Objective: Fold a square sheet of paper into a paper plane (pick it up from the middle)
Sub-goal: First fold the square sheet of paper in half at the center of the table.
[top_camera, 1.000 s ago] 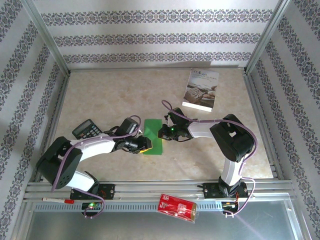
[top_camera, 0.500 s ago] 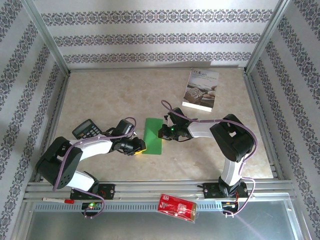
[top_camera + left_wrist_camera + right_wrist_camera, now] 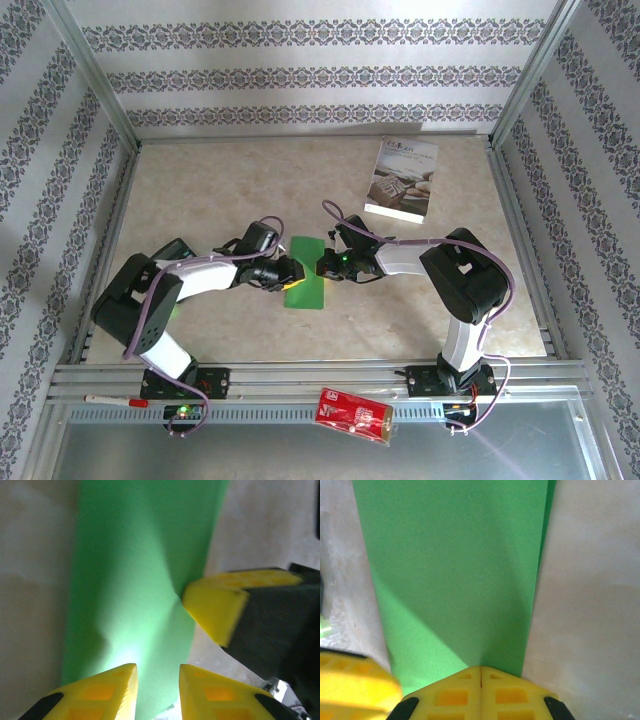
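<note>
The bright green sheet of paper [image 3: 306,275] lies flat on the table as a narrow folded oblong. My left gripper [image 3: 289,270] hovers low at its left edge. In the left wrist view its yellow fingers [image 3: 107,690] stand a little apart, open, with the green paper [image 3: 135,570] showing in the gap and nothing held. My right gripper [image 3: 323,265] is shut at the sheet's right edge. In the right wrist view its fingertips [image 3: 462,680] touch each other and rest on the paper [image 3: 450,565]. One right finger [image 3: 215,605] also appears in the left wrist view.
A white printed booklet [image 3: 402,180] lies at the back right. A black calculator [image 3: 168,252] sits behind the left arm. A red packet [image 3: 352,415] and a pen [image 3: 112,400] lie on the metal rail in front. Patterned walls enclose the table.
My left gripper has swung right and away from me, from the sheet's near left corner to its left edge, with its jaws slightly narrower. The right arm and the paper have stayed put.
</note>
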`<control>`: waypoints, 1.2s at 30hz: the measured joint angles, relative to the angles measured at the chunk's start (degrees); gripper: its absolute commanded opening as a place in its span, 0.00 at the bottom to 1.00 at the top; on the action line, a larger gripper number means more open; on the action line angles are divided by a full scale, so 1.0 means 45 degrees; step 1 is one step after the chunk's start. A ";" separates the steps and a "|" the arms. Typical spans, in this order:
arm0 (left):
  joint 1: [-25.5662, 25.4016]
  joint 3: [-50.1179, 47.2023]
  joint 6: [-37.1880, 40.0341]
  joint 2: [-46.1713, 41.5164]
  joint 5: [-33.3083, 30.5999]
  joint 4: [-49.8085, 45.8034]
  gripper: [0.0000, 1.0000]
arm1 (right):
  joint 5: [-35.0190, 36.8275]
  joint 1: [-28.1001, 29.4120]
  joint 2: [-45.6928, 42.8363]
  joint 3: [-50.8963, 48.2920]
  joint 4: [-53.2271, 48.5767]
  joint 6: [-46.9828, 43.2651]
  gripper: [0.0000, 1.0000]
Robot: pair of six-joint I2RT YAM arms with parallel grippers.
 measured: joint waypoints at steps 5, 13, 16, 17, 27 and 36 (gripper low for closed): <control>0.0690 0.0000 0.0340 0.0568 0.0306 0.0126 0.26 | 0.0010 0.0000 -0.0019 -0.0024 0.0005 0.0000 0.00; 0.1180 0.0053 0.0622 0.0010 0.0476 -0.0015 0.31 | 0.0102 -0.0005 -0.0083 -0.0083 0.0005 -0.0053 0.00; 0.1049 0.0656 0.0627 0.0199 0.0738 0.0000 0.31 | 0.0102 -0.0039 -0.0092 -0.0078 -0.0005 -0.0097 0.00; 0.1001 0.0928 0.0622 0.0364 0.0801 0.0039 0.31 | 0.0102 -0.0058 -0.0092 -0.0078 -0.0015 -0.0102 0.00; 0.1525 0.2793 0.1044 0.2934 0.0899 0.0058 0.29 | 0.0112 -0.0092 -0.0121 -0.0053 -0.0136 -0.0282 0.00; 0.1919 0.3167 0.1355 0.2555 0.0729 -0.0495 0.36 | 0.0170 -0.0253 -0.0228 -0.0151 -0.0170 -0.0316 0.00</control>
